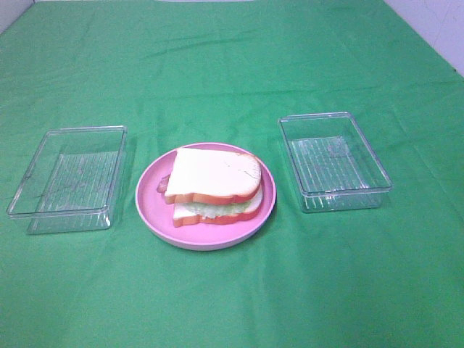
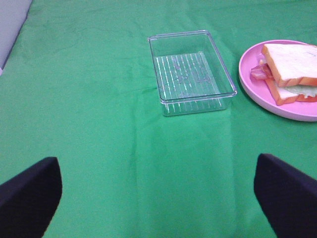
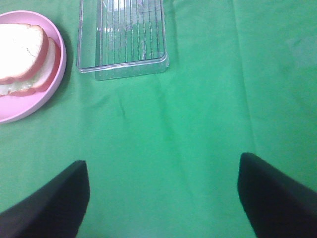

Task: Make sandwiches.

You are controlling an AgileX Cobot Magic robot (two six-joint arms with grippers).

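Green table [image 1: 232, 65]: we see open cloth around the pink plate [image 1: 148, 203] and both trays.
Sandwich [image 1: 214, 177]: long axis runs left-right.
Left gripper [image 2: 158, 191]: released, jaws wide.
Right gripper [image 3: 161, 191]: released, jaws wide.

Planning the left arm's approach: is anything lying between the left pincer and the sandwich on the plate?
Nothing visible does. Only bare green cloth lies between the open left pincer and the sandwich; the left clear tray sits off to one side.

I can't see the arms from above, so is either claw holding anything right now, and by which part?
Nothing is held. Both the left claw and the right claw are open over bare green cloth. The sandwich sits untouched on the pink plate.
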